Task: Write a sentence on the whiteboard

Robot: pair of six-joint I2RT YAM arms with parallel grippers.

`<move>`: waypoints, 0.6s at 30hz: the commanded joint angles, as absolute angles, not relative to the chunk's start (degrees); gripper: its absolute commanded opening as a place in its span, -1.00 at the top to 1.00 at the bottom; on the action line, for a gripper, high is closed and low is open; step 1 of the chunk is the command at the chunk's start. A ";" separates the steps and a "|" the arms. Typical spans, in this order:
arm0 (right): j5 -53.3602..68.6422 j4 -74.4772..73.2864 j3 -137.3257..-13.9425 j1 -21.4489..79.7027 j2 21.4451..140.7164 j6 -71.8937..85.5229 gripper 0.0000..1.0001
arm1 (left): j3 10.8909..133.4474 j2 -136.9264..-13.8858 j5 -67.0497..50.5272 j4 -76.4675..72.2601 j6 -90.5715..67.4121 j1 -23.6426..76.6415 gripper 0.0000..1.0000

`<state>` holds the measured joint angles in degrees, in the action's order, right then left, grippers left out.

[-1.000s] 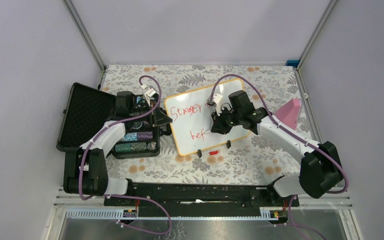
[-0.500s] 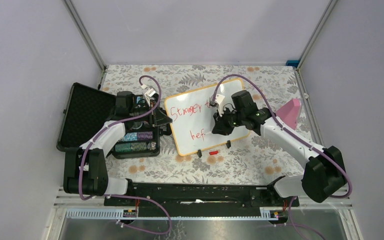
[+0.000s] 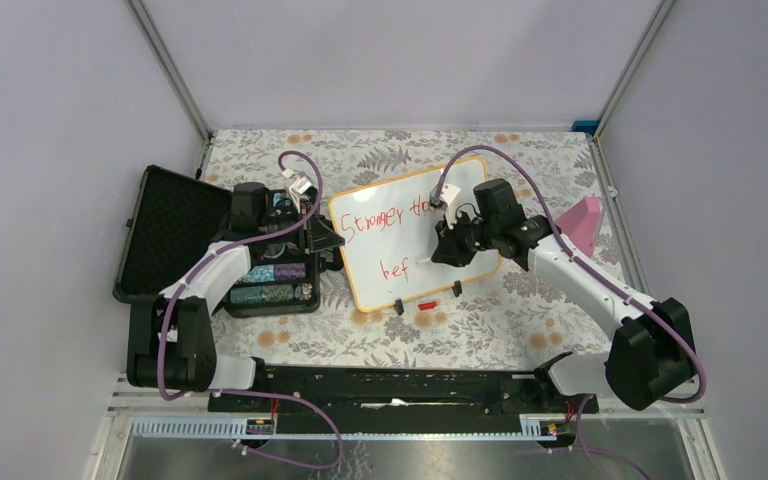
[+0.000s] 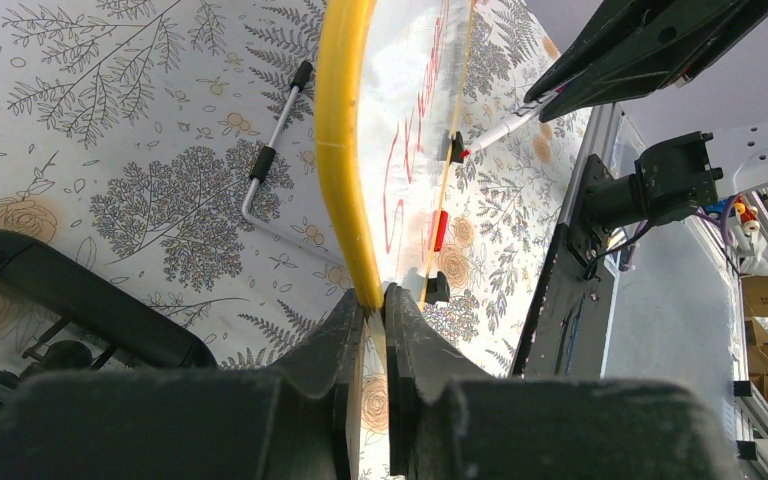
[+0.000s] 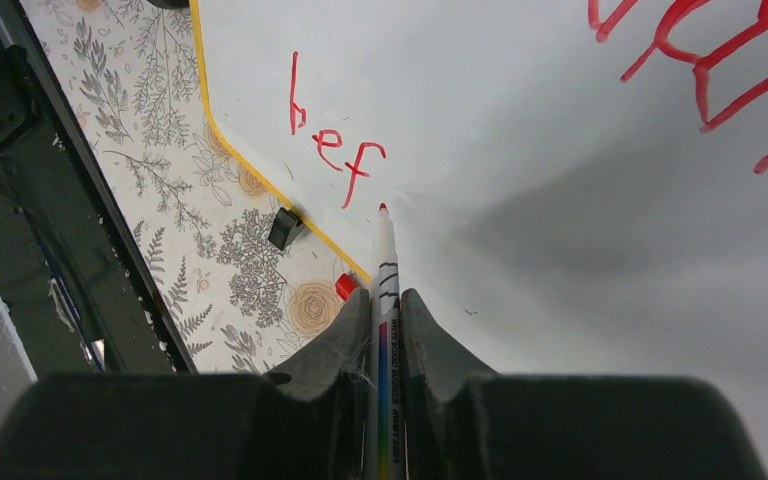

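The whiteboard [image 3: 390, 255] lies mid-table, white with a yellow frame and red writing "Stronger th.." and "bef". My left gripper [image 3: 332, 237] is shut on its left frame edge [image 4: 345, 170]. My right gripper [image 3: 447, 248] is shut on a white whiteboard marker [image 5: 384, 300] with a red tip. The tip points at the board [image 5: 520, 120] just right of the red "bef" [image 5: 335, 150]; I cannot tell if it touches. The two black clip feet [image 3: 457, 288] sit on the board's near edge.
An open black case [image 3: 175, 235] with chips [image 3: 272, 283] lies left of the board. A red marker cap [image 3: 427, 304] lies by the board's near edge. A pink object [image 3: 582, 225] stands at the right. A metal handle [image 4: 270, 160] lies on the floral cloth.
My right gripper with the marker has moved right and slightly back, uncovering more of the top line's writing. The left gripper and the board have stayed put.
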<state>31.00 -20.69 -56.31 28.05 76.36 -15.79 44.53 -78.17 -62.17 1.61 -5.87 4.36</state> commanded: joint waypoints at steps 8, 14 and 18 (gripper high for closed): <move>32.26 -18.49 -56.79 27.77 76.92 -15.46 1.00 | 45.65 -78.18 -60.52 1.48 -2.20 4.55 1.00; 32.12 -18.12 -56.94 27.82 77.67 -15.65 1.00 | 45.62 -78.10 -60.56 1.44 -2.20 4.57 1.00; 32.06 -17.69 -57.13 27.76 78.13 -15.67 1.00 | 45.67 -78.00 -60.58 1.48 -2.27 4.57 1.00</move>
